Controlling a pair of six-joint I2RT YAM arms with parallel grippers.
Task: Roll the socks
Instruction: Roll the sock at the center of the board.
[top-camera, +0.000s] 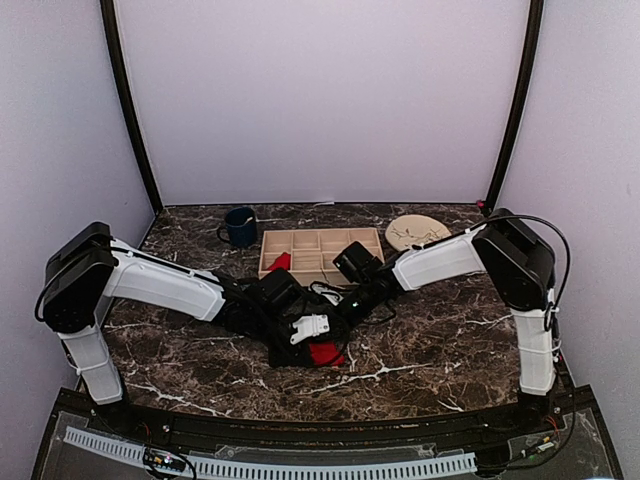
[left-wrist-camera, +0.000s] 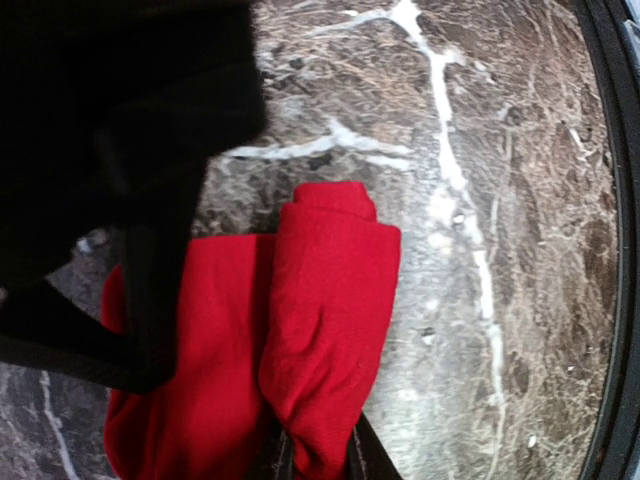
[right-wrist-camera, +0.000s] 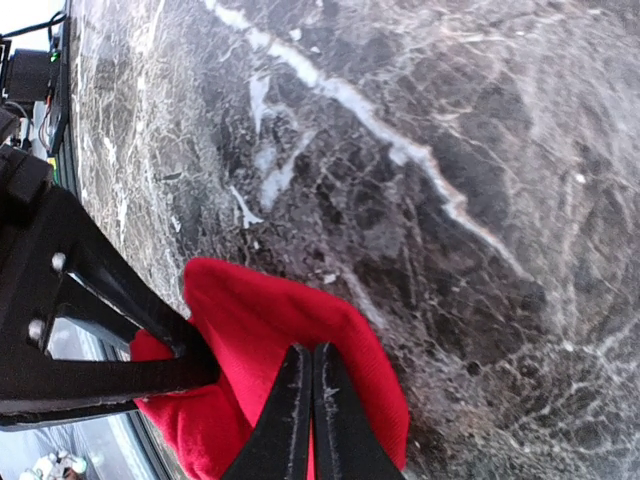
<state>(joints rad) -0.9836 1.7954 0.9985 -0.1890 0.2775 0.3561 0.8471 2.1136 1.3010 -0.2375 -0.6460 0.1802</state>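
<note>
One sock (top-camera: 280, 262) sits in tray (top-camera: 330, 245), 2nd sock (left-wrist-camera: 330, 300) lies half-folded on bench (top-camera: 450, 330) mid-roll: L pincer (left-wrist-camera: 320, 452) pinching its fold, R pincer (right-wrist-camera: 312, 358) pressed together on it; next needs tighter turn w/o fabric slipping.

sock (left-wrist-camera: 330, 300), lower end short of the table's edge

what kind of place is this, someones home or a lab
Probably a lab test cell, not a home: a marble-patterned table boxed in by plain pale panels, two robot arms bolted at its near edge, and a cable track in front.
</note>
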